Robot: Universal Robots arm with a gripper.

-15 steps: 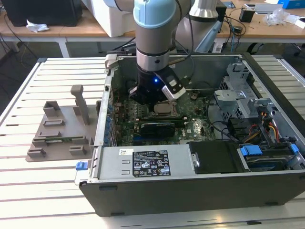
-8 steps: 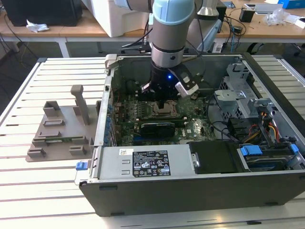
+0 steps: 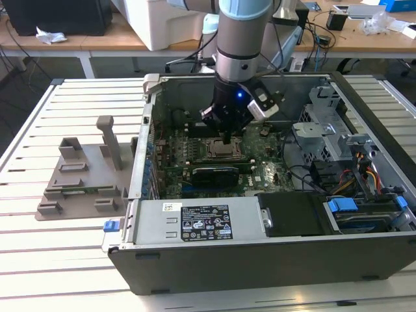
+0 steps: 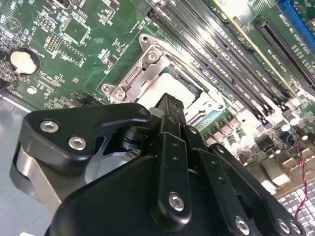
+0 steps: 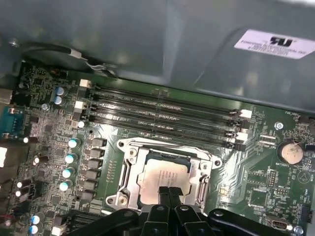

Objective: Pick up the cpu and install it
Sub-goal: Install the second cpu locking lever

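The cpu [image 5: 165,173], a small square chip with a silvery-grey top, lies flat inside the metal socket frame [image 5: 129,150] on the green motherboard [image 5: 256,177]. In the second wrist view the cpu [image 4: 150,96] shows pale beside the black fingertips [image 4: 170,102]. My gripper [image 5: 170,192] stands right over the chip with its two fingers pressed together, shut, their tips at the chip's near edge. I cannot tell whether the tips touch it. In the exterior view the gripper [image 3: 226,138] reaches down into the open computer case [image 3: 260,260], above the socket frame [image 3: 224,151].
Long memory slots [image 5: 162,115] run beside the socket. A black expansion card [image 3: 214,174] lies just in front of it, and the power supply [image 3: 195,221] and drive cage [image 3: 325,123] crowd the case. A grey plastic holder [image 3: 84,175] stands on the slatted table [image 3: 39,260] at the exterior view's left.
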